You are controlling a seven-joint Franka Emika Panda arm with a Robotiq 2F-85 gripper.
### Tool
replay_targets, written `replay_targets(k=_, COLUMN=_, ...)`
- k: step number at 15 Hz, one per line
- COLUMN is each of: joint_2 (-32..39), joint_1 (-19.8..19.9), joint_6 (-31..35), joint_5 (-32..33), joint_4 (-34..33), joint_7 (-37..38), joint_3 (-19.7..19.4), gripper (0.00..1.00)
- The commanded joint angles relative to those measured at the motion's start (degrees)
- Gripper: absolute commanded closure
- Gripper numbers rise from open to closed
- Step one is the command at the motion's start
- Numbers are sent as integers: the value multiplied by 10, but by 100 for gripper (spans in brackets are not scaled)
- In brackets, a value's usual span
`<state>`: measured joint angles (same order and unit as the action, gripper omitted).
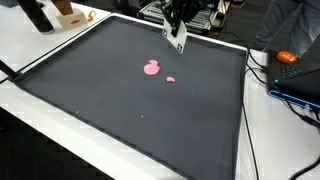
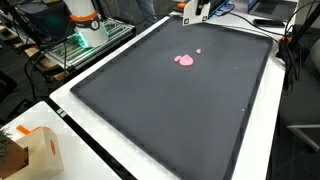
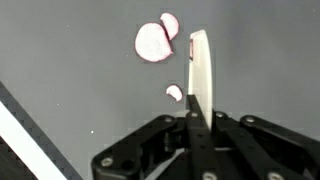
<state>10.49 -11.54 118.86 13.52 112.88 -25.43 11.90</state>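
Note:
My gripper [image 1: 176,22] hangs above the far edge of a dark mat [image 1: 90,80] and is shut on a thin white flat piece [image 1: 177,39]. In the wrist view the white piece [image 3: 200,72] stands edge-on between my fingers [image 3: 196,118]. On the mat below lie a larger pink blob [image 3: 152,43], a second pink piece [image 3: 171,26] touching it and a small pink bit [image 3: 175,93]. The pink blob [image 1: 152,69] and the small bit [image 1: 170,79] lie near the mat's middle, apart from my gripper. In an exterior view my gripper [image 2: 195,12] is at the top edge, with the pink blob [image 2: 185,60] in front of it.
The mat lies on a white table [image 1: 40,130]. Cables and an orange object [image 1: 287,58] sit beside the mat. A cardboard box [image 2: 30,150] stands on a table corner. Green-lit equipment [image 2: 80,40] stands beyond the table.

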Motion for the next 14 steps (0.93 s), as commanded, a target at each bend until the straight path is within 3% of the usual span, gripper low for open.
replay_targets(k=1, joint_2=37, joint_1=-19, joint_6=-41, joint_5=10, joint_4=-52, joint_7=94, joint_3=2, gripper=99)
replay_targets(k=6, joint_2=88, joint_1=-40, joint_6=-76, joint_5=21, joint_4=-112, joint_7=192, joint_3=-3, gripper=99)
replay_targets(k=14, joint_2=173, joint_1=-69, joint_6=-125, joint_5=19, joint_4=-200, joint_7=280, joint_3=-14, gripper=99)
